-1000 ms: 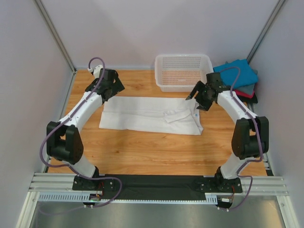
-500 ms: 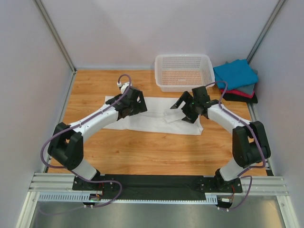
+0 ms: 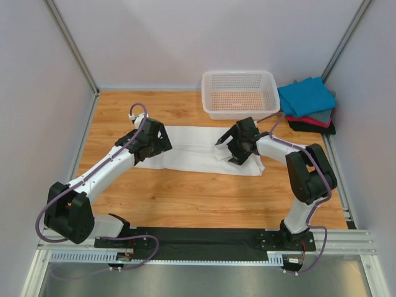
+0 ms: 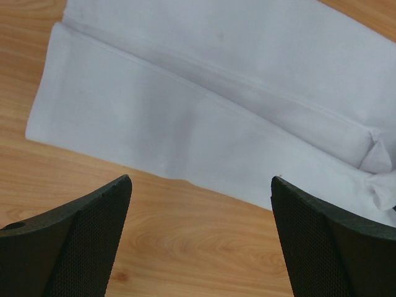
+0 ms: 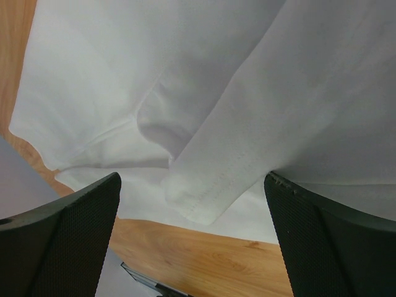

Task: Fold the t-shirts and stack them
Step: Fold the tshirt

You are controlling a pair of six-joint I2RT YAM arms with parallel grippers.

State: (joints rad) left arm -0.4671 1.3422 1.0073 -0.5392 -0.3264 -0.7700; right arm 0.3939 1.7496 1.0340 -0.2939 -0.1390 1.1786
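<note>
A white t-shirt [image 3: 192, 151] lies on the wooden table, folded lengthwise into a long band. My left gripper [image 3: 154, 143] is open and empty, hovering over the band's left part; in the left wrist view [image 4: 199, 185] the shirt's [image 4: 204, 124] near edge lies just ahead of the fingertips. My right gripper [image 3: 228, 148] is open and empty over the shirt's right part. In the right wrist view [image 5: 192, 179] a folded sleeve hem [image 5: 210, 189] lies between the open fingers, not gripped. Folded shirts are stacked at the back right, teal-blue [image 3: 306, 96] on top of grey, red [image 3: 317, 120] and black.
A white mesh basket [image 3: 213, 111] stands at the back of the table, just behind the shirt's right end. The grey enclosure walls close in on both sides. Bare wood [image 3: 198, 198] lies between the shirt and the arm bases.
Both grippers came in from the back of the table onto the shirt. The left one then moved back leftward along the band; the right one settled lower at the sleeve.
</note>
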